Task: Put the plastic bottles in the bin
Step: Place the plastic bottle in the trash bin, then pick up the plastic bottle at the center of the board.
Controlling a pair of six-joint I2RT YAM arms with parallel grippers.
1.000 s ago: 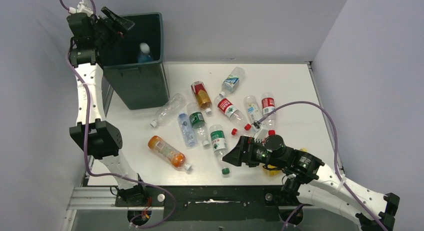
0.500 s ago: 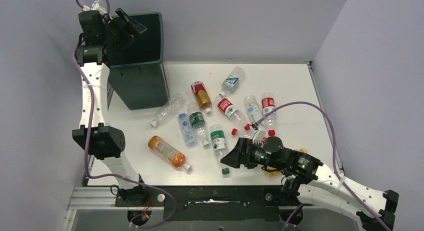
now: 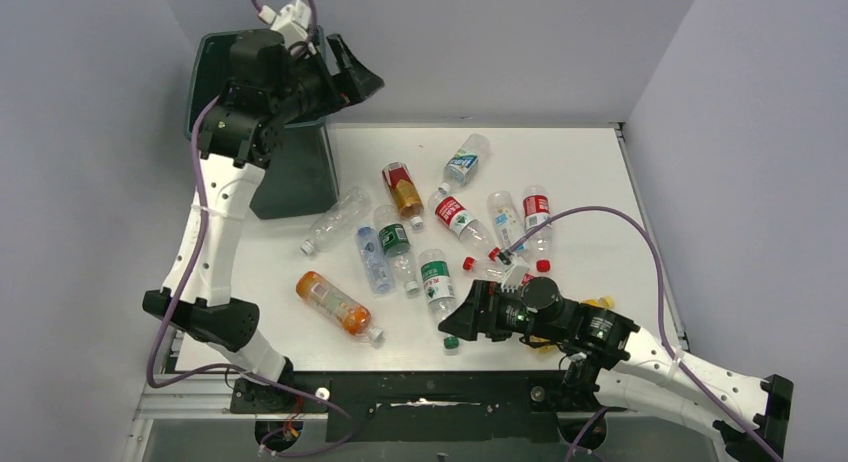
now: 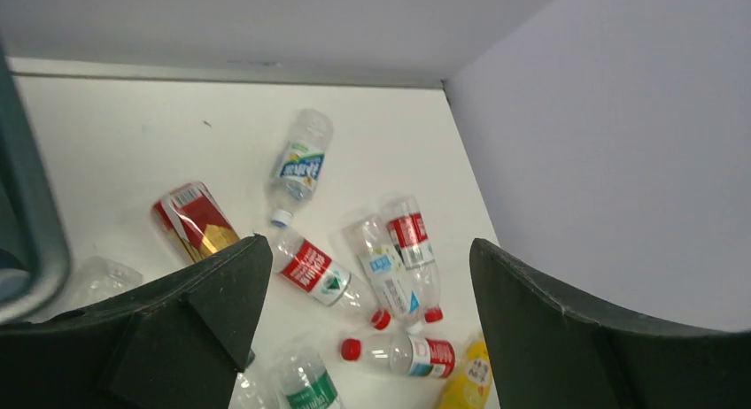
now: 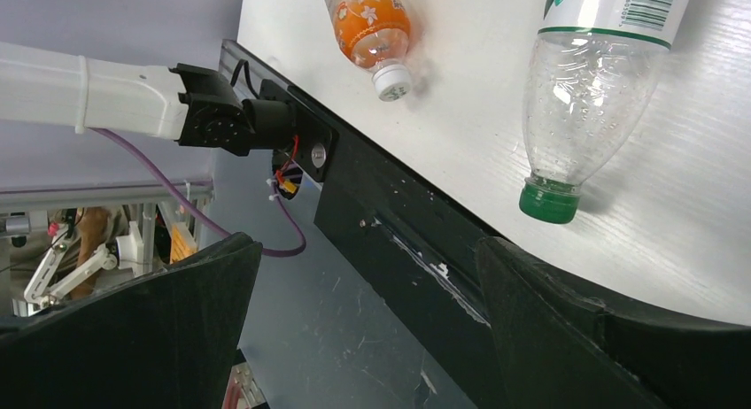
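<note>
Bin (image 3: 300, 177): dark green, upright, at 10 o'clock on the table (image 3: 590, 172), in the far left corner. The left arm hides its inside.

Left gripper (image 3: 350, 77): raised above the bin's right rim, its 2 fingers spread apart with nothing between them. From here the plastic bottles (image 3: 373, 262) lie flat on the table, well apart from it, toward 5 o'clock.

Clear bottle (image 3: 335, 220): near the bin's front right corner.

Orange bottle (image 3: 335, 304): at 7 o'clock on the table, white cap toward the near edge.

Red-and-gold bottle (image 3: 402, 189): at the far side of the central cluster. Red-labelled and blue-labelled bottles spread from it toward 3 o'clock.

Green-capped bottle (image 3: 437, 282): at 6 o'clock, cap toward the near edge.

Right gripper (image 3: 455, 320): low over the near edge, fingers (image 5: 584, 329) wide apart and empty. The green-capped bottle's neck lies just beside the fingertips, and its body runs toward 12 o'clock from them. The wrist view shows the cap ahead of 1 finger, not between the 2.

Yellow bottle (image 4: 468, 378): partly hidden under the right arm in the top view, at 3 o'clock from the right gripper.
</note>
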